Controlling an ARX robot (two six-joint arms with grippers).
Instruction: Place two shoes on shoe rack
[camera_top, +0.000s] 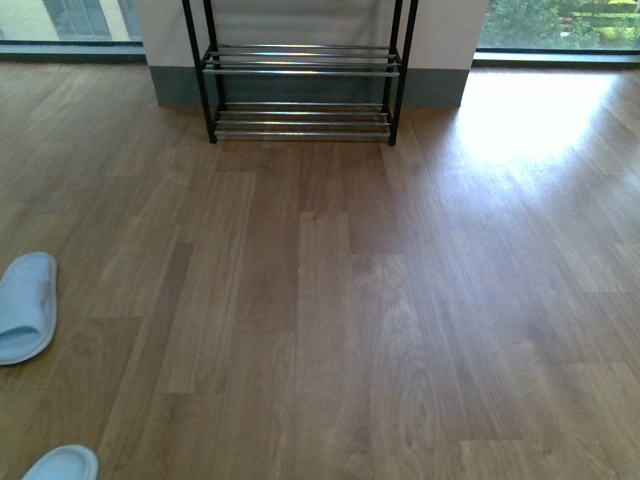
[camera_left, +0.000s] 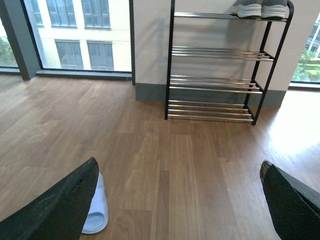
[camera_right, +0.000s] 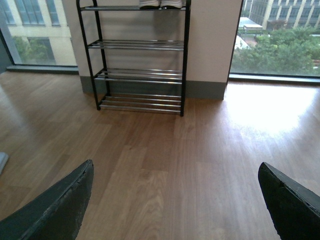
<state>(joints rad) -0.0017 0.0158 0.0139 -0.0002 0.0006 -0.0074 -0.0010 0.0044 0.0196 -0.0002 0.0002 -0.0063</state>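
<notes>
The shoe rack (camera_top: 300, 68) stands against the far wall, black-framed with chrome bars. In the left wrist view two grey sneakers (camera_left: 260, 9) sit side by side on the top shelf of the rack (camera_left: 215, 52); the right wrist view shows only their white soles (camera_right: 160, 4) on the rack (camera_right: 137, 45). Two pale blue slides lie on the floor at the left, one (camera_top: 25, 305) further out and one (camera_top: 62, 465) at the frame's bottom edge. My left gripper (camera_left: 178, 163) is open above the floor, with a slide (camera_left: 95, 212) beside one finger. My right gripper (camera_right: 176, 164) is open over bare floor.
Wooden plank floor runs from me to the rack. Floor-to-ceiling windows (camera_left: 75, 35) flank the wall section (camera_right: 210, 40) behind the rack. Bright glare lies on the floor at the right (camera_top: 540, 110). Neither arm shows in the front view.
</notes>
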